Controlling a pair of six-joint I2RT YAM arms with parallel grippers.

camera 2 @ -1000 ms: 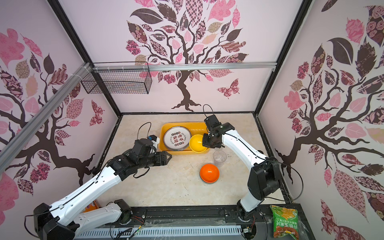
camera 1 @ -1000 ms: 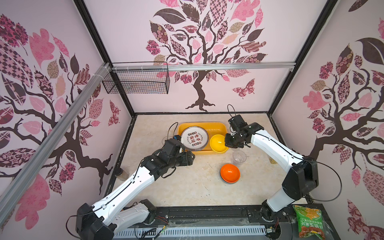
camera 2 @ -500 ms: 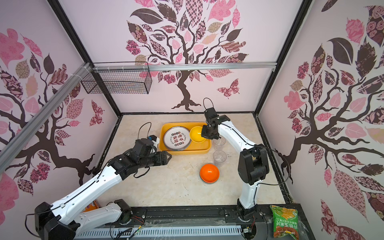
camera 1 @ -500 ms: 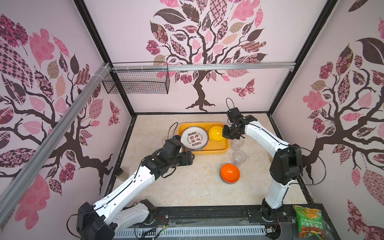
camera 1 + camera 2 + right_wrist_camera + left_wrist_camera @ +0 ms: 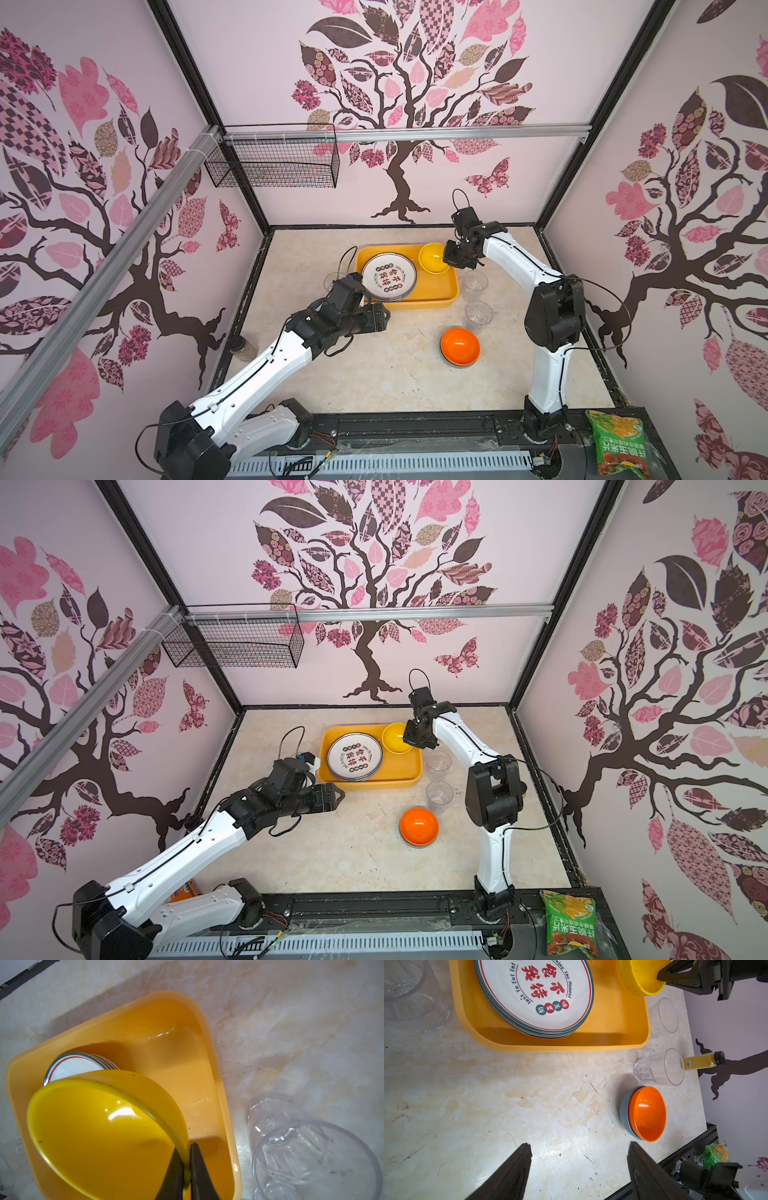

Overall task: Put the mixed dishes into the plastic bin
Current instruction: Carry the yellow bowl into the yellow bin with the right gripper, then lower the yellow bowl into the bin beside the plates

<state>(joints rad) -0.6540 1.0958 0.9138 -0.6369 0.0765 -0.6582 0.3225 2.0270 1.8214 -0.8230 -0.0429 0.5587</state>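
The plates (image 5: 388,276) are in the bin (image 5: 436,291). The right gripper (image 5: 187,1151) pinches the yellow bowl (image 5: 99,1136) over it, and the left gripper (image 5: 579,1145) is spread. The orange bowl (image 5: 460,345) and tumblers (image 5: 478,313) are not yet inside.

The topmost round white dark-rimmed plate (image 5: 533,991) reads "Enjoy The Moment" and "Just To Eat Eat" around large red characters, among them 不, 我, 待. The amber black-capped bottle (image 5: 697,1061) bears a barcode label. The green snack bag (image 5: 619,446) carries Chinese print too small to read.

Left arm extended low; left gripper (image 5: 579,1144) jaws wide apart, empty. Right arm reaching far back; right gripper (image 5: 186,1147) jaws pinching the yellow bowl (image 5: 99,1136) rim.
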